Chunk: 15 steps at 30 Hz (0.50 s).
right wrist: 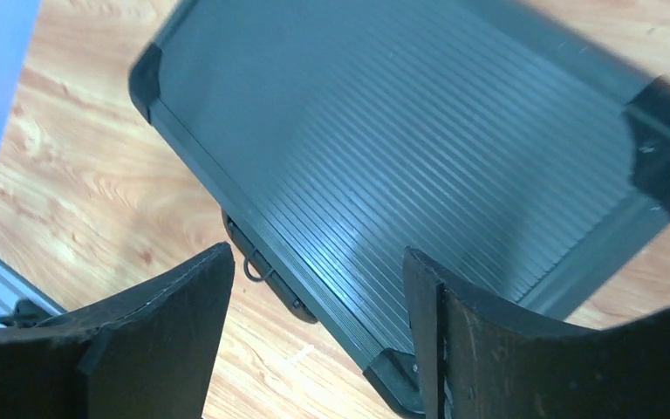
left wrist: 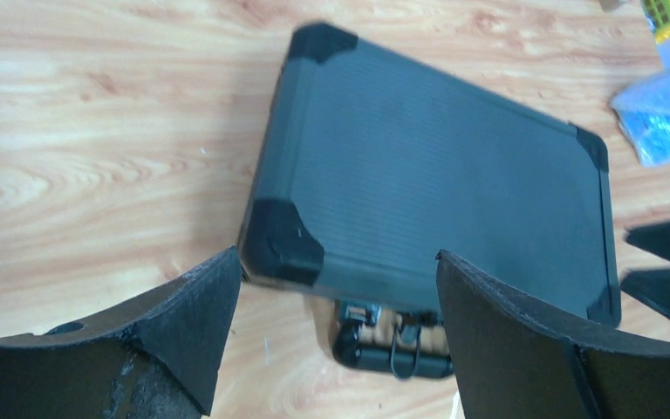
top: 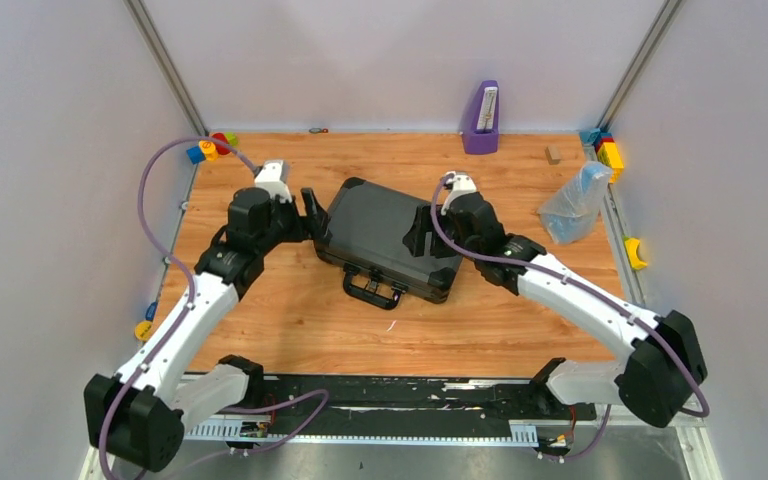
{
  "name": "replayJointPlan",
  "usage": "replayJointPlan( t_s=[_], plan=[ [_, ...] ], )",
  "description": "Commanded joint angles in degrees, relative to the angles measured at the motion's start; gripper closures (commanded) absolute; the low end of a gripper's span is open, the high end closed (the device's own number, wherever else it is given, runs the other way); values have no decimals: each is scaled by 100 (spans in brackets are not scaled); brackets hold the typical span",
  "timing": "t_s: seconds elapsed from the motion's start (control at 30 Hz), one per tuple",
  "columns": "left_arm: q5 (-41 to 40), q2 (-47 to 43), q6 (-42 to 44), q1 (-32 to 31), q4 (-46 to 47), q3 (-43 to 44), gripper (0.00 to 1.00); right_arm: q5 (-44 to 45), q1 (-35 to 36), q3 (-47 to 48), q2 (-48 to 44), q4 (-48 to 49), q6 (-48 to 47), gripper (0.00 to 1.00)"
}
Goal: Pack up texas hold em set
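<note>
So this one looks pretty much wrapped up. The black case [top: 385, 235] lies flat in the middle of the table [top: 290, 320] with its lid down and its handle [top: 370, 290] pointing toward the arm bases. I can't spot a single loose chip stack, deck, button or die anywhere on the wood, so my guess is it's all inside. The left gripper [top: 310, 210] sits right at the case's left end with its fingers spread and nothing between them. The right gripper [top: 422, 235] hangs over the right part of the lid, also released and empty. The only thing I'd call unfinished is the latches [left wrist: 362, 310] by the handle. The left wrist view shows them, but it's too blurry to say if they're snapped shut. The purple holder [top: 481, 118], plastic bag [top: 575, 200] and toy blocks [top: 610, 152] sit off at the back and right side, well apart from the case.
</note>
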Motion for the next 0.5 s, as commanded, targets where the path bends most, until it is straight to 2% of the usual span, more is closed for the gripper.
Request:
replayJointPlan(
  t_s=[0.0, 0.17, 0.27, 0.37, 0.47],
  plan=[
    [690, -619, -396, -18, -32, -710, 11, -676, 3, -56, 278, 162, -125, 30],
    [1074, -1243, -704, -26, 19, -1553, 11, -755, -2, -476, 581, 289, -140, 38],
    [1115, -1667, -884, -26, -22, -1872, 9, -673, -2, -642, 767, 290, -124, 57],
    [1132, -2059, -1136, -21, -7, -2216, 1, -602, -1, -764, 933, 298, -57, 69],
    [1002, -2391, -1495, -20, -85, -2414, 0, -633, -2, -808, 1060, 296, -26, 86]
  ],
)
